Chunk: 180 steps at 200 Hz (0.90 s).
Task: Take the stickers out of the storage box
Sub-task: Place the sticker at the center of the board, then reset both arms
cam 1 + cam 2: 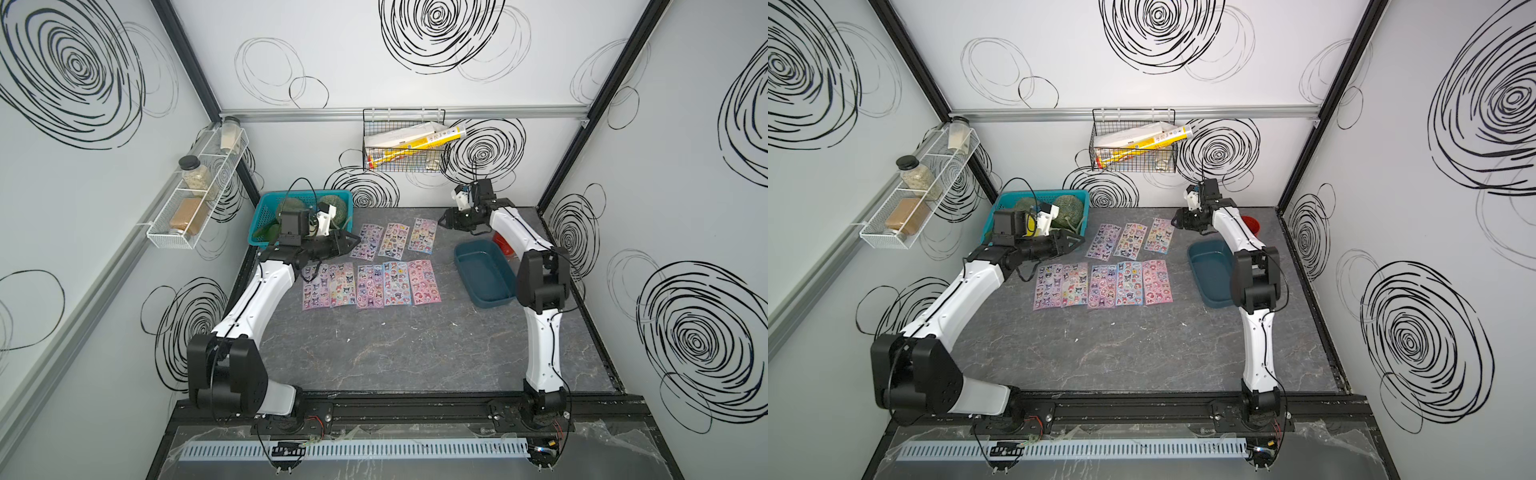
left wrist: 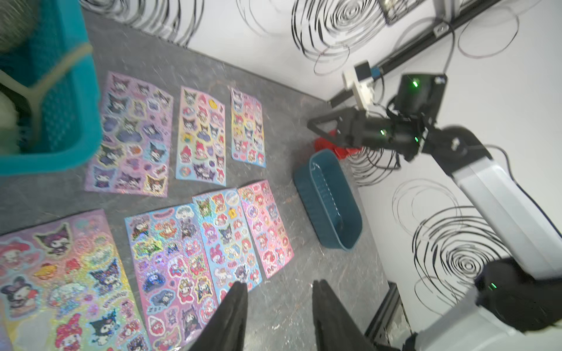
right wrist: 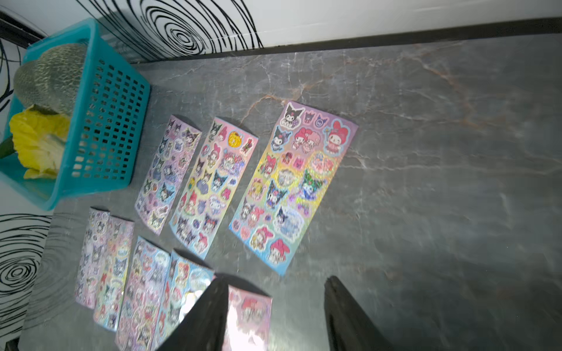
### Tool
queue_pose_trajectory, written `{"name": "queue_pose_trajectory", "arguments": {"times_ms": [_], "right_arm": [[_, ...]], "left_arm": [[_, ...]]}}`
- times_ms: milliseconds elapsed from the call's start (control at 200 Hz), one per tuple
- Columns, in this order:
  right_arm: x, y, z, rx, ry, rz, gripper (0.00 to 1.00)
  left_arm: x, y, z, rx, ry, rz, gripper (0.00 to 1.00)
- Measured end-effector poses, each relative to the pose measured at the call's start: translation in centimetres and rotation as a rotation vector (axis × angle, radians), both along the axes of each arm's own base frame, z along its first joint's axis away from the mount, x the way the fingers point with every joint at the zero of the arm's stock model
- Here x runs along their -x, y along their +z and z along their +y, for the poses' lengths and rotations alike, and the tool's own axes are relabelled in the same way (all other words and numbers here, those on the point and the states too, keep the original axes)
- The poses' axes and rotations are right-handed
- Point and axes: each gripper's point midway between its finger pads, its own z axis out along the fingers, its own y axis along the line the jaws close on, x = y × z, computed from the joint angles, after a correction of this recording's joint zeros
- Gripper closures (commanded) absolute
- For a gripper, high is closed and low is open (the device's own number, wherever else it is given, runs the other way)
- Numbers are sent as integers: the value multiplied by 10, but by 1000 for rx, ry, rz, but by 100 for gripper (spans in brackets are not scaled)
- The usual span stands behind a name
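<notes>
Stickers [image 1: 376, 270] flat on tabletop [image 1: 415, 353], storage box [image 1: 484, 276] empty (right side); left hand [image 1: 355, 242], right hand [image 1: 442, 222] both spread.

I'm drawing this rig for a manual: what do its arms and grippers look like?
The left arm and right arm have white shells, black joint housings and black cables along them. The left gripper and right gripper are black with tapering fingers. A white camera mount sits at each wrist; green lights dot the right arm.

grey table [image 1: 415, 345] carries eight stickers [image 1: 397, 282], teal storage box [image 1: 484, 270], blue basket [image 1: 259, 226], red cup [image 1: 500, 243].
</notes>
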Motion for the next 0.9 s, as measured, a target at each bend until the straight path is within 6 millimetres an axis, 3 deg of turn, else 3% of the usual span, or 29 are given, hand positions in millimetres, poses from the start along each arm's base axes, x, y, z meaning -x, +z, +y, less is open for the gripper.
{"name": "queue_pose_trajectory", "arguments": {"times_ms": [135, 265, 355, 516, 556, 646, 751, 901], "right_arm": [[43, 48, -16, 25, -18, -114, 41], [93, 61, -38, 67, -63, -196, 32], [128, 51, -58, 117, -123, -238, 21], [170, 23, -104, 228, -296, -300, 4], [175, 17, -117, 250, -359, -306, 0], [177, 8, -143, 301, -501, -308, 0], [177, 3, -172, 357, -660, -330, 0], [188, -14, -207, 447, -836, -375, 0]], "left_arm": [[-1, 21, 27, -18, 119, -81, 58], [5, 30, 55, -36, 246, -138, 39], [11, 28, 73, -62, 336, -161, 24], [9, 11, 99, -105, 443, -139, 21], [7, 4, 105, -108, 459, -131, 21], [8, -14, 117, -119, 499, -118, 20], [21, -36, 132, -157, 576, -96, 19], [37, -35, 152, -191, 707, -150, 15]]}}
